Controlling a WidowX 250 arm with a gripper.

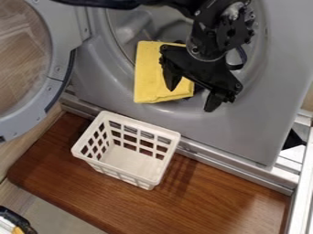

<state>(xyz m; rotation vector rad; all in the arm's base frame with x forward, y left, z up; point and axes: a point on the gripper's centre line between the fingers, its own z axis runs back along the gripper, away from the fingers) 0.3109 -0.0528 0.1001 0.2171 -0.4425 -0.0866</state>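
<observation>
Far over on the left, the round door (pixel 60 55) of the washing machine stands swung open, its outer side cut off by the edge, and below it a black, yellow and white object (pixel 13 222) pokes in at the corner, too cropped for me to name. Next comes a white plastic basket (pixel 130 163) with latticed sides, sitting on the brown wooden board (pixel 207 201) in front of the machine. Above it, the folded yellow cloth (pixel 149 75) lies at the lower rim of the drum opening, its right part hidden behind the black gripper (pixel 192 99). The gripper hangs with its two fingers spread wide, gripping nothing; one overlaps the cloth, but I can't tell whether they touch. Behind the arm, the drum's inside is hard to make out. At far right, pale metal rails (pixel 301 183) run out of sight.
</observation>
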